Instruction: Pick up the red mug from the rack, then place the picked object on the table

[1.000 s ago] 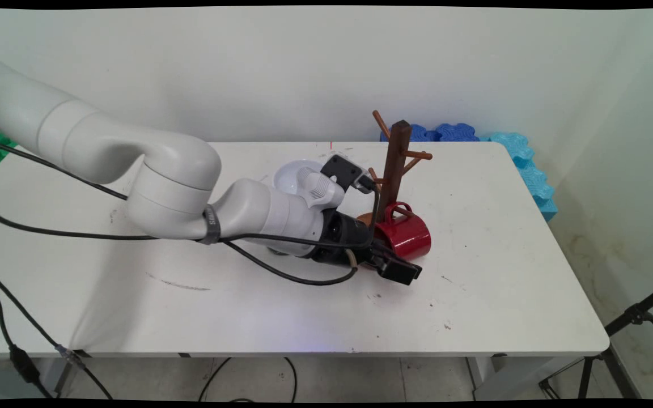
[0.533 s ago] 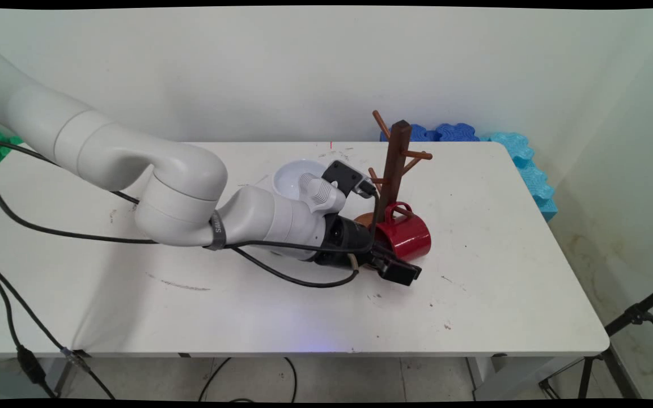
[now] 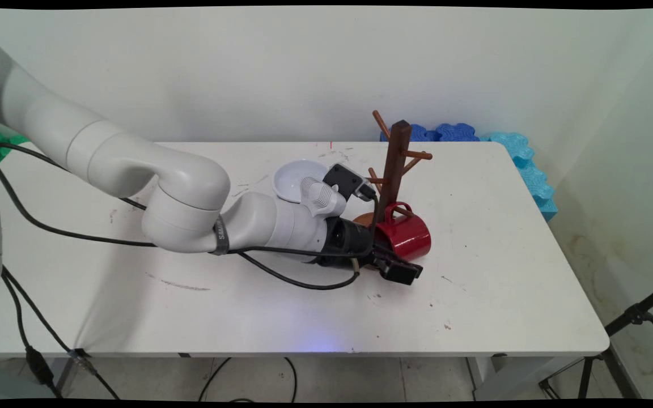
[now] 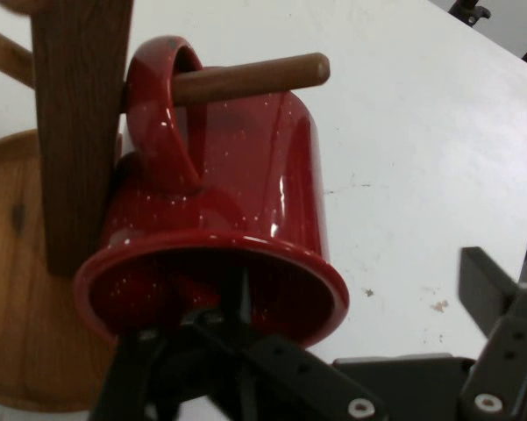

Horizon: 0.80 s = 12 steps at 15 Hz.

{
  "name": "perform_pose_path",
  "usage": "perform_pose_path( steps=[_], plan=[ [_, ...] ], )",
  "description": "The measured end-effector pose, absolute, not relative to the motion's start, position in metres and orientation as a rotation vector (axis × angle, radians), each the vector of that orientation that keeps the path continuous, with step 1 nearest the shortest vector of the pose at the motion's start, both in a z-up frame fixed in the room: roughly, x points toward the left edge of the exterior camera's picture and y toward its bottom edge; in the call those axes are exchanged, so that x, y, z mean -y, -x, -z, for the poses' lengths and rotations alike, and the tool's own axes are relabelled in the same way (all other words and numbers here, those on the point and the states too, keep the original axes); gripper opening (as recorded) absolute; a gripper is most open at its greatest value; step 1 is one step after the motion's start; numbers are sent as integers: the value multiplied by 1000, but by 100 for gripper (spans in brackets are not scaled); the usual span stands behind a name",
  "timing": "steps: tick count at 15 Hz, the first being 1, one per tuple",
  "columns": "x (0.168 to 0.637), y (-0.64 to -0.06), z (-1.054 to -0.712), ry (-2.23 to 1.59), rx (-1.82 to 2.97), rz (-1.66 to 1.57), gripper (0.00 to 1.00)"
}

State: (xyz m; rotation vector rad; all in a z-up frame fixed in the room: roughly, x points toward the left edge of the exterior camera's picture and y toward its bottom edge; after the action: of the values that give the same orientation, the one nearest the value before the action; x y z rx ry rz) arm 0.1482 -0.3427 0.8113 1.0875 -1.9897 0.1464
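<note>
The gripper [image 3: 397, 266] lay low over the counter [image 3: 502, 272], reaching sideways at a red mug [image 3: 406, 235]. Its fingers were spread apart, one inside the mug's mouth and the other outside, well clear of the wall, so nothing was clamped. The mug [image 4: 219, 202] hung by its handle on a low peg [image 4: 245, 79] of a wooden mug tree [image 3: 394, 164], its mouth facing the gripper. It sat against the tree's post [image 4: 74, 132], over the round wooden base [image 4: 17, 289]. A white bowl [image 3: 295, 178] stood just behind the arm's wrist, near the tree. Blue foam pieces [image 3: 519, 164] lay along the counter's far right edge.
</note>
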Motion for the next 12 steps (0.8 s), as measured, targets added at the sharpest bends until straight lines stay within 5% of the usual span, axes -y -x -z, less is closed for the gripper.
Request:
perform_pose_path(
  steps=[1,12],
  plan=[
    [343,-148,-810,-1084,1989,-149,0],
    [343,-151,-804,-1029,1994,-169,0]
  ],
)
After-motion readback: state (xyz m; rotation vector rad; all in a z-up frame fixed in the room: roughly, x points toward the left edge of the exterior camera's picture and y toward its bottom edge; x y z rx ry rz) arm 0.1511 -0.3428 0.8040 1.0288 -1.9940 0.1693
